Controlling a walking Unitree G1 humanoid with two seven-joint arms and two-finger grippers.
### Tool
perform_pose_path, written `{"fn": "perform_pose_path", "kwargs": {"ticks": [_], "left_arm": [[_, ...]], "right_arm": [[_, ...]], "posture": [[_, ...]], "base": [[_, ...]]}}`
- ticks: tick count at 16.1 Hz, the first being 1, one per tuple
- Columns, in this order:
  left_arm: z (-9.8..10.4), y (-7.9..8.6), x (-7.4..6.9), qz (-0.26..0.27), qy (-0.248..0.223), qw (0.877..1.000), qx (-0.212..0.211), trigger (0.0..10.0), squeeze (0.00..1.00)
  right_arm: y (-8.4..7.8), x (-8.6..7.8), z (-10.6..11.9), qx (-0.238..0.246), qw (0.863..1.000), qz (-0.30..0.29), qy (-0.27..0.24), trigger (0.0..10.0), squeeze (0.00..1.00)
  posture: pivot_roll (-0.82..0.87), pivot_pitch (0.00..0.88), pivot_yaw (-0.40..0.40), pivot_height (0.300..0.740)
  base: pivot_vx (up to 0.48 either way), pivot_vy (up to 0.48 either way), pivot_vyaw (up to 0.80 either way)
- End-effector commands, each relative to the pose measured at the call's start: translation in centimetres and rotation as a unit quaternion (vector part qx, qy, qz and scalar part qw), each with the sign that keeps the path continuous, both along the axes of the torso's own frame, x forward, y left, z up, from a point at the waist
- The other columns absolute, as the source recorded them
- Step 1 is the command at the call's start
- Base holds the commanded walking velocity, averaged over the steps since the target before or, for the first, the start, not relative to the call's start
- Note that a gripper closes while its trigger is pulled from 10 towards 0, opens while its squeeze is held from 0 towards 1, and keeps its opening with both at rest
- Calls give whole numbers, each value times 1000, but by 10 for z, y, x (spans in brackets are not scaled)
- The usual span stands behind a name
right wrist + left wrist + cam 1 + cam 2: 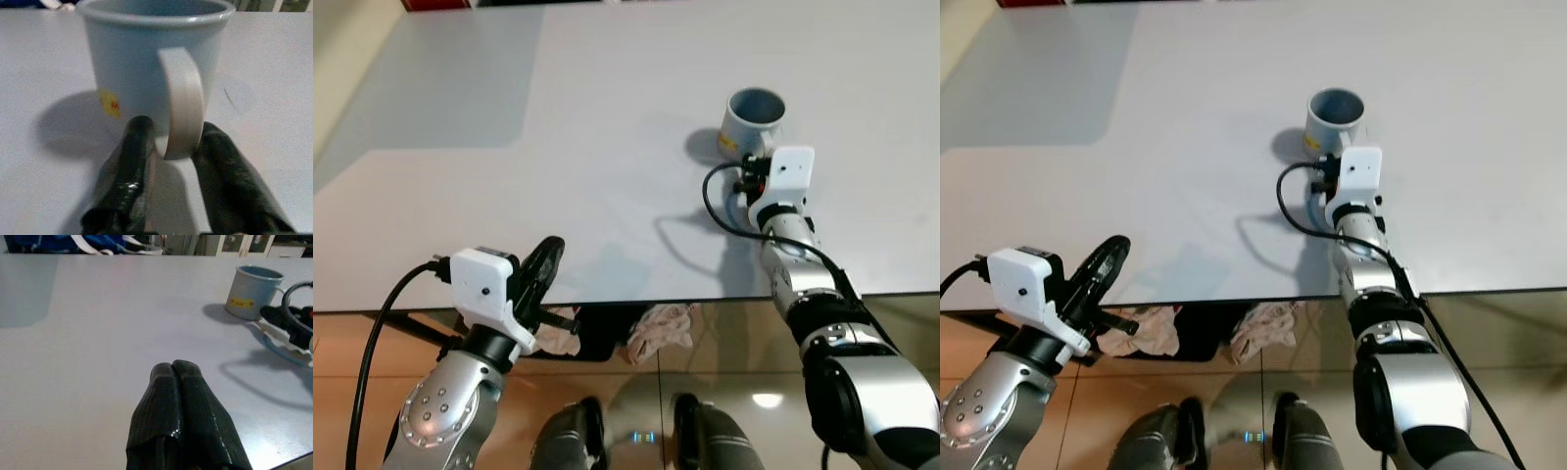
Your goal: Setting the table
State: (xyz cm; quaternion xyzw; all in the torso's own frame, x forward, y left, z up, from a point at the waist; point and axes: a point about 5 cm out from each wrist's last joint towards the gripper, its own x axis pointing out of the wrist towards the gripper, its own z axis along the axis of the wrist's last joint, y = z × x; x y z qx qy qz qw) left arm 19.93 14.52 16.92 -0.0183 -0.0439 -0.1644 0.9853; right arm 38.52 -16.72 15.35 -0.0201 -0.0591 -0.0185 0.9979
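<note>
On the white counter [558, 147], the right gripper [171, 147] has its fingers spread either side of the pale blue mug's [151, 63] handle. The left gripper's [178, 374] fingers are pressed together.

Glossy glazed mug [146, 73], smooth matt table [558, 147], shiny ribbed black left tool [182, 423]

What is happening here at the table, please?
The robot stands at a white table. Its right gripper reaches out to a light blue mug that stands upright on the table, with one black finger on each side of the mug's handle, open around it. The left gripper is shut and empty, near the table's near edge.
</note>
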Motion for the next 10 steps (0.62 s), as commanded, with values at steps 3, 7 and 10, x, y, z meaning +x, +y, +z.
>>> {"fn": "perform_pose_path", "kwargs": {"ticks": [3, 7, 10], "left_arm": [[2, 1, -2, 8, 5, 1000, -1, 10000, 0], [-1, 3, 7, 20, 11, 1000, -3, 10000, 0], [-2, 3, 15, 19, 12, 1000, -6, 10000, 0]], "right_arm": [[4, 4, 12, 22, 999, 9, -29, 10000, 1000], [2, -11, 16, 22, 996, 27, -86, 10000, 1000], [-11, -33, 20, 10, 993, 17, -118, 10000, 686]], "posture": [[69, 294, 56, 740], [33, 266, 51, 740], [-3, 247, 59, 740]], "base": [[0, 0, 0], [0, 0, 0], [0, 0, 0]]}}
